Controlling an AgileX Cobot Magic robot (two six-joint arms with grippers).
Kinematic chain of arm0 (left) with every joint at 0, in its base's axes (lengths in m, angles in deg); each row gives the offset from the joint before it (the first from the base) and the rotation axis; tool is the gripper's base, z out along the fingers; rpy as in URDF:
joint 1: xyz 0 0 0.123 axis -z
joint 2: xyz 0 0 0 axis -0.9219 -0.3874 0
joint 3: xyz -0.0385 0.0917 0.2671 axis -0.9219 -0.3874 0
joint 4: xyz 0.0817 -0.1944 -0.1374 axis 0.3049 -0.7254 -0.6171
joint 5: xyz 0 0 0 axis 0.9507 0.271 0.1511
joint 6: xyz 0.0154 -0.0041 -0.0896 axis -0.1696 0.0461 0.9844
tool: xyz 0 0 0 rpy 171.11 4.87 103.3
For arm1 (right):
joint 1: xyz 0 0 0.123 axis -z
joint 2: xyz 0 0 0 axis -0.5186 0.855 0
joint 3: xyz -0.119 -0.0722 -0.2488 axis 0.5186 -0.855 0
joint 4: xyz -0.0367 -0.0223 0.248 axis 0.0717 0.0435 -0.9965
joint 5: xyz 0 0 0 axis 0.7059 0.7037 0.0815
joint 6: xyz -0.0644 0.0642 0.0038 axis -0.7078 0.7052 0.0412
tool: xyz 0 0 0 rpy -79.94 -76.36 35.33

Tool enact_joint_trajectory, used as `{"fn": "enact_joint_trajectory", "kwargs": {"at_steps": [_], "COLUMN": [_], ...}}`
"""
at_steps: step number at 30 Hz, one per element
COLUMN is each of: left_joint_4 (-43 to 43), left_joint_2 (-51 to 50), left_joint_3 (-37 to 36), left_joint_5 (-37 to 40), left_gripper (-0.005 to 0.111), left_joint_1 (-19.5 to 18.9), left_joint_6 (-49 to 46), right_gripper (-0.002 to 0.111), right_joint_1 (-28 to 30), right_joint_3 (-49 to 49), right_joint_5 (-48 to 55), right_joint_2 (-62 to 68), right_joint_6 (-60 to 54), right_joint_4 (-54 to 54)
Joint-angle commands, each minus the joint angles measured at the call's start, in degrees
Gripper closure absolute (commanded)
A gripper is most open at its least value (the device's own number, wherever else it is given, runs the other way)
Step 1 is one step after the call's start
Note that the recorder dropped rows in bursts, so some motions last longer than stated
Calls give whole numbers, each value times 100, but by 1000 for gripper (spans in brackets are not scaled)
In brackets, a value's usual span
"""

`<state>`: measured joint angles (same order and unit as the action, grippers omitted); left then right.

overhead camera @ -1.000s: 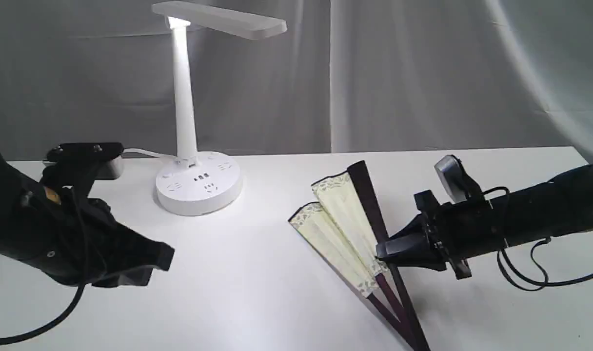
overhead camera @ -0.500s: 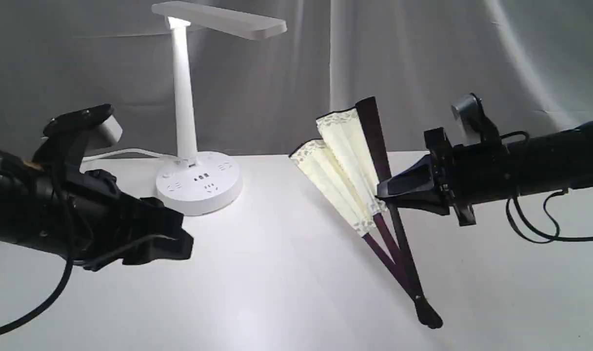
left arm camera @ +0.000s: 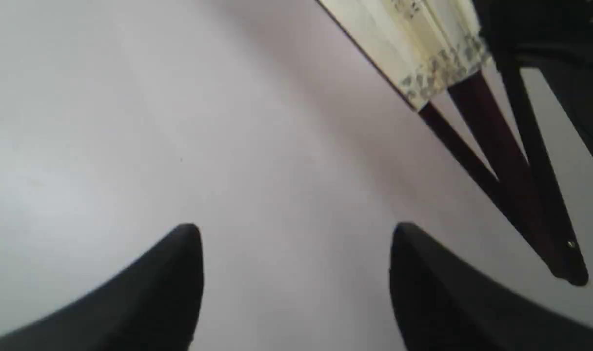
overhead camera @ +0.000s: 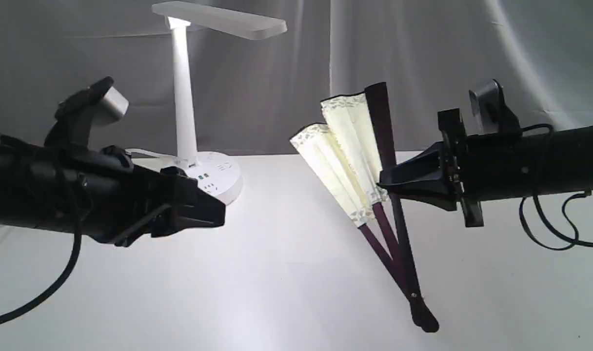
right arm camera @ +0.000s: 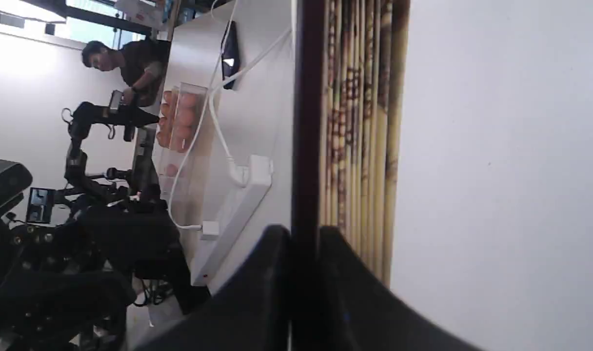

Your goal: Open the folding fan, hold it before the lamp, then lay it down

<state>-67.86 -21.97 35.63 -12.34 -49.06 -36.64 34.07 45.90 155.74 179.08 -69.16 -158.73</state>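
R gripper (overhead camera: pixel 385 184) clamped on dark outer guard of folding fan (overhead camera: pixel 347 146). Fan partly spread, upright, rt of lamp (overhead camera: pixel 184 97); pivot end maybe touching table (overhead camera: pixel 277 273), unclear. L gripper (overhead camera: pixel 213 214) jaws wide, empty, by lamp base.

Cream fan (overhead camera: pixel 346 151) with speckled, perhaps floral, border, maroon ribs, blackish guard; white lamp (overhead camera: pixel 183 97).

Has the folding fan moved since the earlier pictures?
Yes, upward: the top of the folding fan, earlier below the far edge of the table, now stands above it.
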Motion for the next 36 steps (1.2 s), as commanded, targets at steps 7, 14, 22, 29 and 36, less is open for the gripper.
{"fn": "enact_joint_trajectory", "kwargs": {"at_steps": [7, 14, 22, 29, 36], "left_joint_4": [544, 2509, 6799, 5878, 5729], "left_joint_2": [2, -255, -255, -255, -255], "left_joint_3": [-47, -130, -130, -513, -1737], "left_joint_5": [-1044, -765, -750, -2377, -5048], "left_gripper": [67, 107, 107, 107, 107], "left_joint_1": [38, 144, 721, 817, 817], "left_joint_6": [-1828, 55, 3712, 4121, 4373], "right_gripper": [108, 108, 108, 108, 108], "right_joint_1": [1, 1, 1, 1, 1], "right_joint_3": [-540, -540, -540, -540, -540], "right_joint_5": [72, 72, 72, 72, 72], "right_joint_2": [-227, -227, -227, -227, -227], "right_joint_6": [-271, -295, -395, -427, -464], "right_joint_4": [-320, -358, -484, -484, -484]}}
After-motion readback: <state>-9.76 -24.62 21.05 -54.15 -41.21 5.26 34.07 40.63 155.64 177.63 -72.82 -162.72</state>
